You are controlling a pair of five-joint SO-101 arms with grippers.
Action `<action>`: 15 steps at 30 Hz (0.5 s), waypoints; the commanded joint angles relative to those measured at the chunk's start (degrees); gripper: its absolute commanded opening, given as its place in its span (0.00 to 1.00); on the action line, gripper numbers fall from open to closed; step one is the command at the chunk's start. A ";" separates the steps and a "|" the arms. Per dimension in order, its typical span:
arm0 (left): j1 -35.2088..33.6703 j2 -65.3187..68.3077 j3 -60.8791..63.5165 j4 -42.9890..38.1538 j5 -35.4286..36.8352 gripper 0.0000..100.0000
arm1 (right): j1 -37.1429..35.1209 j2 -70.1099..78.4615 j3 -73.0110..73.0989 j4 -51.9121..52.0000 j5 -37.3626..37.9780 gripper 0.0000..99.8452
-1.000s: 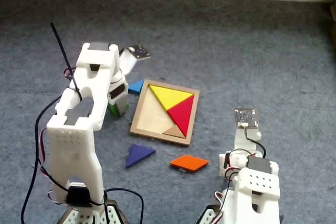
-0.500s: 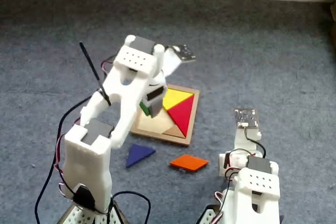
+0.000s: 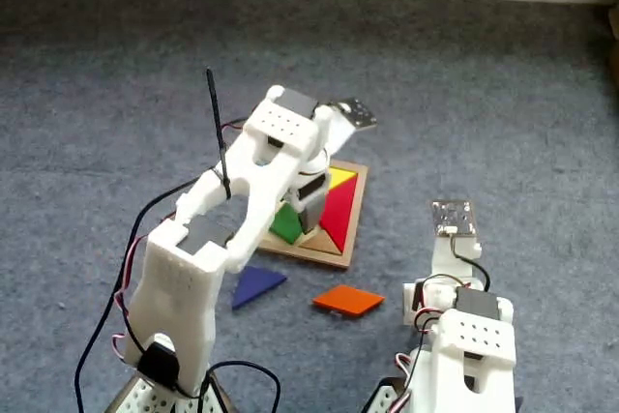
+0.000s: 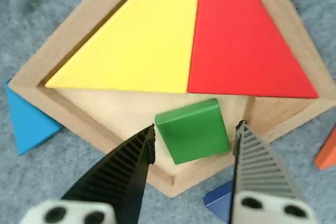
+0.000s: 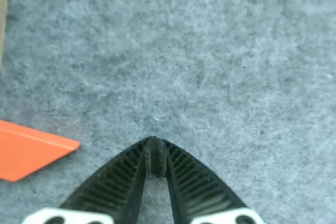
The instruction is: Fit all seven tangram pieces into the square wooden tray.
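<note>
Left wrist view: left pincer [image 4: 197, 128] is open around a green square [image 4: 193, 137] over the tray [image 4: 68, 38], sides skewed to its rim, beside the red triangle [image 4: 236, 45]; right pincer [image 5: 153, 156] together.

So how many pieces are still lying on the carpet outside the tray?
3: a light blue triangle beside the tray's corner, a dark blue triangle and an orange piece nearer the arms. The left arm may hide others.

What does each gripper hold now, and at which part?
The left gripper holds nothing: it is open around the green square, over the tray. The right gripper is shut on nothing.
</note>
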 commanded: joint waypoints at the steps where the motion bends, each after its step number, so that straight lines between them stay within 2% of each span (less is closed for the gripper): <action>1: -1.63 -7.52 -0.31 -0.79 0.44 0.25 | 1.19 -0.75 0.04 -1.36 0.35 0.00; 4: -5.67 -11.30 -0.31 -1.05 0.09 0.24 | 1.19 -0.75 0.04 -1.36 0.35 0.00; 8: -12.18 -12.88 -0.22 -6.95 0.09 0.24 | 1.19 -0.75 0.04 -1.36 0.35 0.00; 12: -16.57 -9.71 -0.31 -10.46 -0.26 0.25 | 1.19 -0.75 0.04 -1.36 0.35 0.00; 15: -18.33 -6.02 -0.31 -12.40 -4.66 0.25 | 1.19 -0.75 0.04 -1.36 0.35 0.00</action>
